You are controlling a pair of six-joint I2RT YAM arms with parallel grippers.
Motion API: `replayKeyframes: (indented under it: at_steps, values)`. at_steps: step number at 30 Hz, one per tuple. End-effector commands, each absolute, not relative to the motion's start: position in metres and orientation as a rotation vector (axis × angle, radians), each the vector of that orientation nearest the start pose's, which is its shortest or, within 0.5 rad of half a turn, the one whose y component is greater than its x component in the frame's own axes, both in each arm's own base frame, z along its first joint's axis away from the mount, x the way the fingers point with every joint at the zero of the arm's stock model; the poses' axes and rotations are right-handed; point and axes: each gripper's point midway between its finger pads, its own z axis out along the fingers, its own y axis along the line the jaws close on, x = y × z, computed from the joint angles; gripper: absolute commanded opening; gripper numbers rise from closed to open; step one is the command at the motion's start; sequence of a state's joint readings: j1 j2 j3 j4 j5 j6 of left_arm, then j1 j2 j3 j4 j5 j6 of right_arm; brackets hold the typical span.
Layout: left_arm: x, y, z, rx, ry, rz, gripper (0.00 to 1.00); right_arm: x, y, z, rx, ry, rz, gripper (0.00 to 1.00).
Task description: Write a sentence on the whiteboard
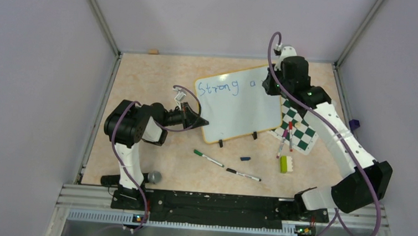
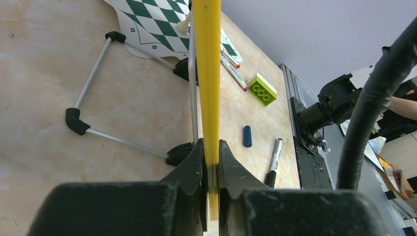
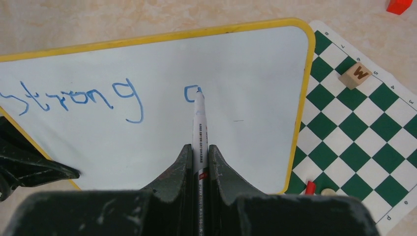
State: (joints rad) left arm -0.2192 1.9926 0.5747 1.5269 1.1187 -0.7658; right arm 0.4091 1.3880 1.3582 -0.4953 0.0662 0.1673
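The whiteboard (image 1: 240, 112), white with a yellow rim, stands tilted on black clip feet at mid table. Blue writing on it reads "Strong a" (image 1: 217, 87), one line only. My left gripper (image 1: 200, 121) is shut on the board's lower left edge; the left wrist view shows its jaws (image 2: 211, 147) clamped on the yellow rim (image 2: 206, 73). My right gripper (image 1: 272, 83) is over the board's upper right and is shut on a white marker (image 3: 199, 123). The marker's tip touches the letter "a" (image 3: 191, 93) on the whiteboard (image 3: 246, 128).
A green-and-white chessboard (image 1: 301, 133) lies right of the board, with markers (image 1: 286, 135) on it and a wooden "W" block (image 3: 355, 74). A green brick (image 1: 284, 164), a blue cap (image 1: 244, 159), a green-capped marker (image 1: 208, 158) and a black marker (image 1: 243, 175) lie in front.
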Motion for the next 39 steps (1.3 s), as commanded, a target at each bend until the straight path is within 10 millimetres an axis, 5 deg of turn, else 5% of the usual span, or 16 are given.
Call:
replayKeyframes:
  at_steps: [1, 17, 39]
  values:
    - [0.288, -0.249, 0.113, 0.785, 1.535, -1.548, 0.00, 0.394, 0.154, 0.297, -0.173, 2.017, 0.282, 0.00]
    - [0.288, -0.249, 0.114, 0.787, 1.533, -1.546, 0.00, 0.416, 0.165, 0.278, -0.189, 2.054, 0.297, 0.00]
    - [0.288, -0.249, 0.113, 0.788, 1.533, -1.546, 0.00, 0.411, 0.167, 0.249, -0.213, 2.126, 0.295, 0.00]
